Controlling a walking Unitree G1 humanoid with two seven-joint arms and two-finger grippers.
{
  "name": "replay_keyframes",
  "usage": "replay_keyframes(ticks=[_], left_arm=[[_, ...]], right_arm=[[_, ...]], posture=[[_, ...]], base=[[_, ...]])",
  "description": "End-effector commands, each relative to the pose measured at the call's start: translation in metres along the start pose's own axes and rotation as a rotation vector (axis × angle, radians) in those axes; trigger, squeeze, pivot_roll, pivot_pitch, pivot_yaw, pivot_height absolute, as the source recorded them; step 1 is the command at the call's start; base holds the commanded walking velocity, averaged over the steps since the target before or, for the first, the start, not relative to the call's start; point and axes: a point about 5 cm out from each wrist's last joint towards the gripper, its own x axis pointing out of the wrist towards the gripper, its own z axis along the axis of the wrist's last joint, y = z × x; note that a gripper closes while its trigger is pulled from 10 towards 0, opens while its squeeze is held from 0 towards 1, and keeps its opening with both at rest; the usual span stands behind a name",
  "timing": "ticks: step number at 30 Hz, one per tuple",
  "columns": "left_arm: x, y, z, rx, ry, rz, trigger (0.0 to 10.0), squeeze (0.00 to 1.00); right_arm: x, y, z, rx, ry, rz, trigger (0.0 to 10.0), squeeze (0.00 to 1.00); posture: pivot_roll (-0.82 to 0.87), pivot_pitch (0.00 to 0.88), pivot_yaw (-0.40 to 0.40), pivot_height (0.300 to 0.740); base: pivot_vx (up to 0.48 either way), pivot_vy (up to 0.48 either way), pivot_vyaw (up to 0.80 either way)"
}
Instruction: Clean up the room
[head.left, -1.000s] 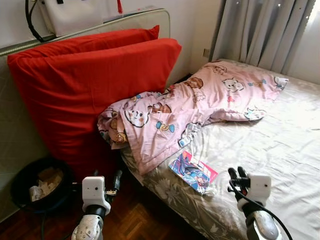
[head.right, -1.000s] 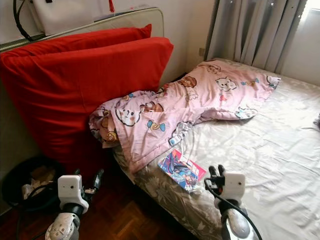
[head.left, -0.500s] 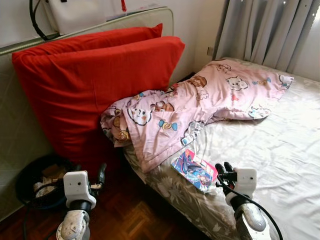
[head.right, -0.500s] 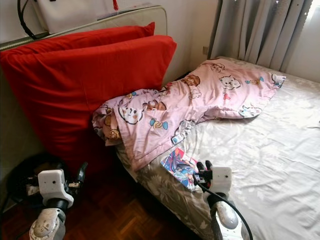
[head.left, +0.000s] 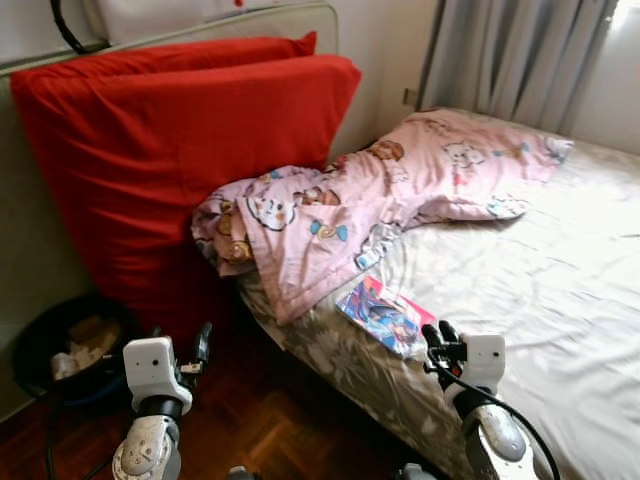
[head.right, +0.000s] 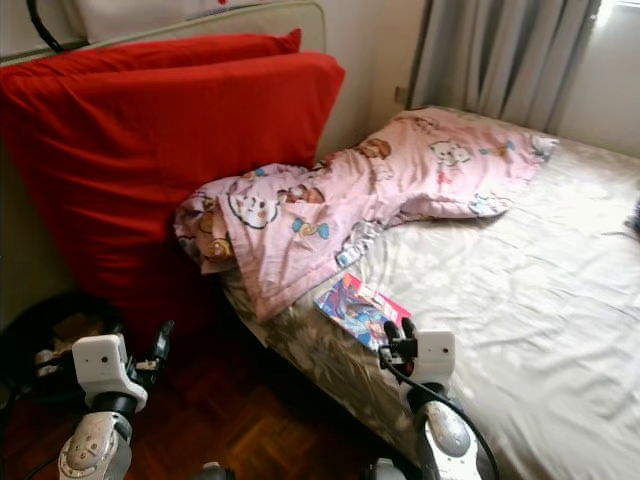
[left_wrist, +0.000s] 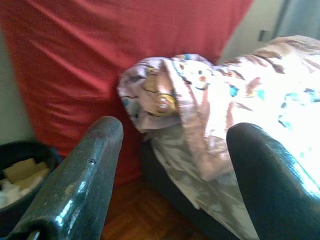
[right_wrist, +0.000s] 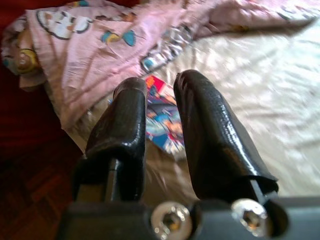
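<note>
A colourful printed packet (head.left: 385, 315) lies flat on the bed (head.left: 560, 280) near its front edge, just below a crumpled pink cartoon blanket (head.left: 340, 215). My right gripper (head.left: 440, 335) hovers right beside the packet, a little to its right, with its fingers close together and nothing between them. In the right wrist view the packet (right_wrist: 162, 120) shows just past the fingertips of that gripper (right_wrist: 161, 87). My left gripper (head.left: 200, 345) hangs low over the wooden floor, and the left wrist view shows this gripper (left_wrist: 175, 150) spread wide and empty.
Two big red cushions (head.left: 150, 150) lean against the wall beside the bed. A black bin (head.left: 60, 350) with crumpled paper stands on the floor at the left. Grey curtains (head.left: 520, 50) hang behind the bed. Parquet floor (head.left: 270, 420) lies between me and the bed.
The camera has shifted a little. My right gripper has come in leftward, closer to the packet. The left arm has dropped slightly to the left.
</note>
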Motion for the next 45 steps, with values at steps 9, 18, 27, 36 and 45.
replay_keyframes(ticks=[9,18,27,36,45], left_arm=[[0.006,-0.013,0.004,-0.011,0.005,-0.049,10.0,0.00],[0.002,-0.015,0.003,-0.030,0.021,-0.045,10.0,0.00],[0.001,-0.013,0.005,-0.035,0.024,-0.036,10.0,0.00],[0.001,-0.015,0.004,-0.032,0.032,-0.072,10.0,0.00],[-0.001,-0.018,0.003,-0.032,0.040,-0.100,10.0,0.00]], right_arm=[[0.000,-0.001,0.004,0.016,-0.013,-0.015,10.0,0.00],[-0.006,-0.002,0.005,0.001,-0.001,0.009,10.0,0.00],[-0.005,0.004,0.007,-0.030,-0.009,0.050,10.0,0.00],[-0.001,0.004,0.006,0.019,0.000,0.028,10.0,0.00],[-0.003,0.011,0.001,0.034,0.008,0.029,10.0,0.00]], posture=[[-0.06,0.064,0.039,0.641],[-0.06,0.102,0.004,0.641],[-0.04,0.129,-0.007,0.641],[-0.04,0.117,0.012,0.641],[-0.05,0.102,0.024,0.641]], base=[[0.000,0.000,0.00],[0.000,0.000,0.00],[0.000,0.000,0.27],[0.000,0.000,0.18],[0.081,0.000,0.00]])
